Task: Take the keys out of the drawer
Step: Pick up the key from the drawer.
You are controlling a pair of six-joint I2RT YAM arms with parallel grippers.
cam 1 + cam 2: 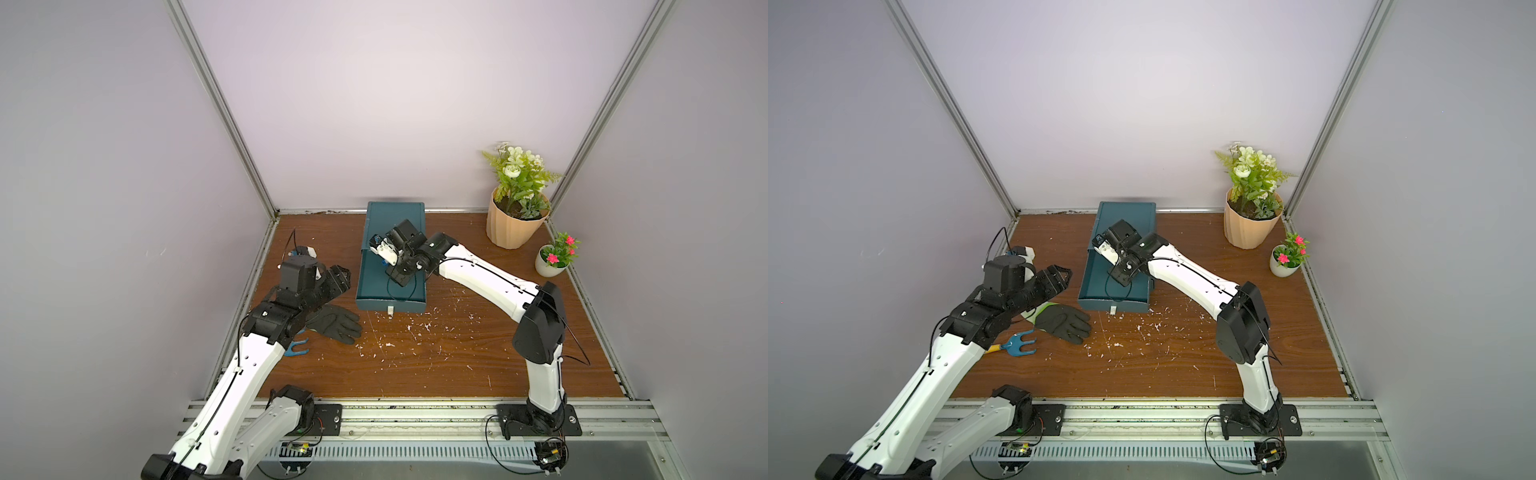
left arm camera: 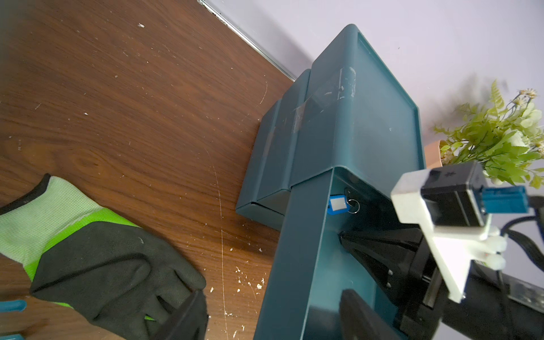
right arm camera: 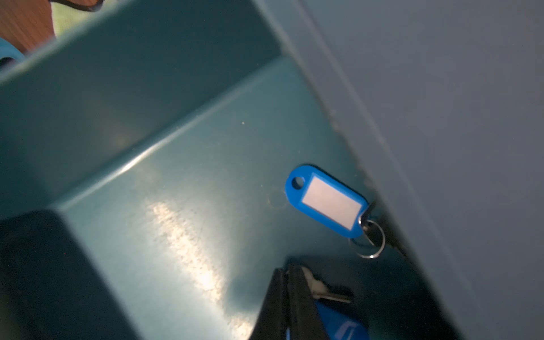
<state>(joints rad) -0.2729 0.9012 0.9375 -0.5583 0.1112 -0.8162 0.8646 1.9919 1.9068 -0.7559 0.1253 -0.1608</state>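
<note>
The teal drawer (image 1: 376,291) stands pulled out of its teal cabinet (image 1: 395,216) at the back of the table. My right gripper (image 3: 287,294) reaches down into the drawer and is shut on one of the keys: a silver blade (image 3: 329,291) and its blue tag (image 3: 341,323) stick out beside the fingers. A second key with a blue tag (image 3: 326,203) lies loose on the drawer floor by the cabinet's mouth, also seen as the blue tag (image 2: 338,204) in the left wrist view. My left gripper (image 1: 338,276) hangs open left of the drawer, holding nothing.
A black and green glove (image 1: 336,322) and a blue hand fork (image 1: 1019,345) lie under my left arm. A large flowerpot (image 1: 515,224) and a small white one (image 1: 550,259) stand at the back right. White flecks dot the wood in front of the drawer.
</note>
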